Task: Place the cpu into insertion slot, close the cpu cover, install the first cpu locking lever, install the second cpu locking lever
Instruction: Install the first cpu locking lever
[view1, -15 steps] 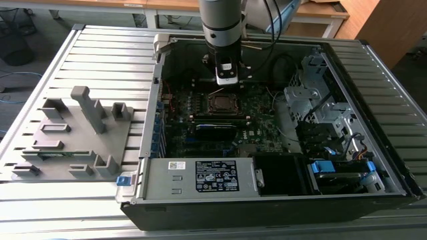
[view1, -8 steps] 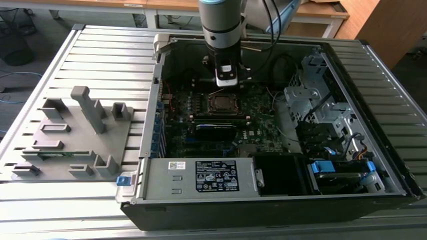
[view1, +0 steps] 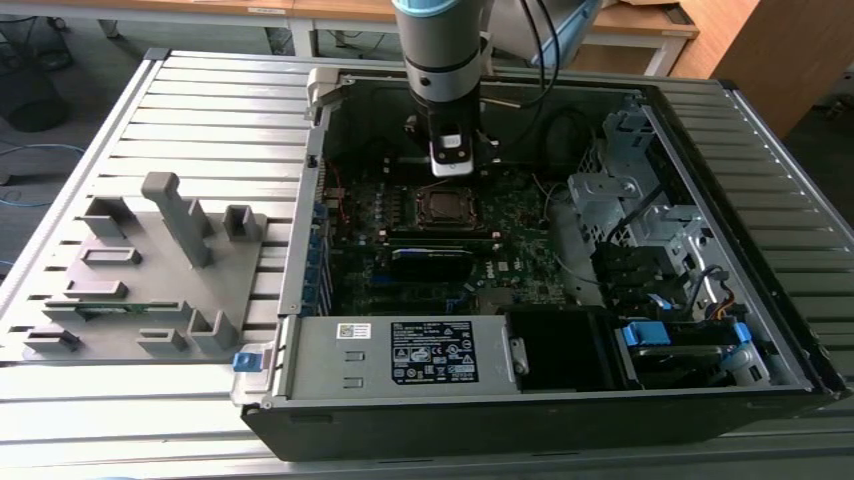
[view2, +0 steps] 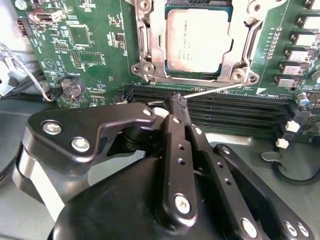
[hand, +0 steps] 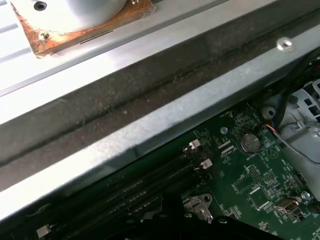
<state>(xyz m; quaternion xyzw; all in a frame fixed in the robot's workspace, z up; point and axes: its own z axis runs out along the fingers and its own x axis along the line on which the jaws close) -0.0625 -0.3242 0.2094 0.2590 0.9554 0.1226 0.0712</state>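
The cpu (view2: 199, 41) already sits in the insertion slot (view2: 150, 67) with the cpu cover (view2: 156, 35) down over it, so a locking lever (view2: 215, 90) seems the target. The claw (view2: 179, 101), shut at that thin lever's end (just beside the socket), must, I judge, swing it under its hook.

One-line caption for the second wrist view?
Pincer shut, tip at a thin locking lever beside the cpu seated under its closed cpu cover.
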